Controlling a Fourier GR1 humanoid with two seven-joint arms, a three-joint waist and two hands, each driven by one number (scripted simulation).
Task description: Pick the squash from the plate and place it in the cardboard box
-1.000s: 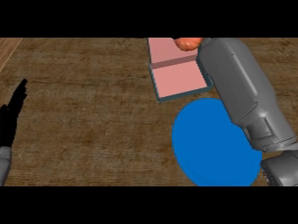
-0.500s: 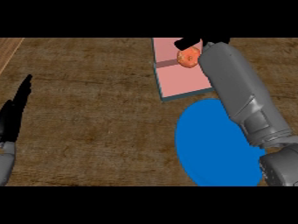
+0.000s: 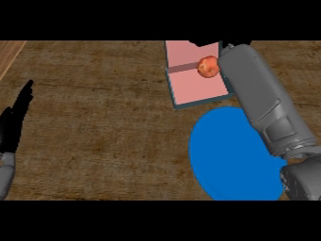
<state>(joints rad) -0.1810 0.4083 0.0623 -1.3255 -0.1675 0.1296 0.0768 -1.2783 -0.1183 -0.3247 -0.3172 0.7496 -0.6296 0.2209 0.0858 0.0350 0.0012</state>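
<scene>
Head view; the squash (image 3: 208, 66) lies over the pink floor of the cardboard box (image 3: 190, 89) at about one o'clock on the table (image 3: 100, 117), just beside the right forearm; the blue plate (image 3: 225, 155) at five o'clock carries nothing, so delivery looks nearly done; the right hand is hidden behind its forearm, so whether it grasps or has released the squash cannot be told; the left hand (image 3: 10, 127) rests at nine o'clock, fingers straight, holding nothing, clear of the work.

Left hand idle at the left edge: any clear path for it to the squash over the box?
Probably not easily. The left hand rests open far across the counter from the squash over the box; bare wood lies between, but the right forearm crowds that spot.
</scene>
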